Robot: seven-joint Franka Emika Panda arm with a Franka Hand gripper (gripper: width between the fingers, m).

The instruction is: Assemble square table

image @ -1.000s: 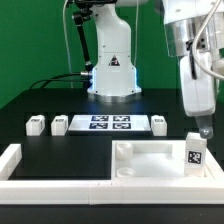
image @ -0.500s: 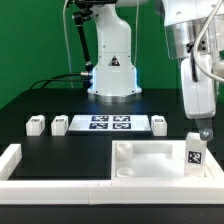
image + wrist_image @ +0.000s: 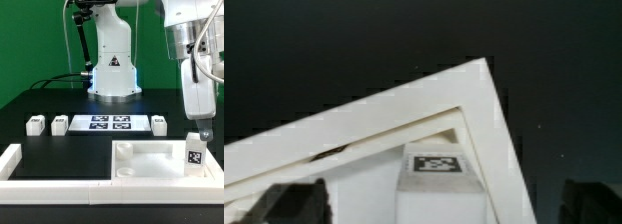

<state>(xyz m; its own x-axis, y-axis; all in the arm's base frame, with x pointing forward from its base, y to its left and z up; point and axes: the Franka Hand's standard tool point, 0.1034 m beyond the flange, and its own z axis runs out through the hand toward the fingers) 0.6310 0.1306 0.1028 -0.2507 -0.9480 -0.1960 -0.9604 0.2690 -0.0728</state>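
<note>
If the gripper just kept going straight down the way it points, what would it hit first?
Most likely the upright white leg standing on a corner of the square tabletop, just below the gripper. Depth is unclear, so it could slip past onto the slab itself.

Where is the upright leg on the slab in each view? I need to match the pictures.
Exterior view: the leg stands on the slab's corner at the exterior view's right, under the gripper.
Wrist view: the leg sits just inside the slab's pointed corner.
Shared landmark: the leg's tag.
</note>
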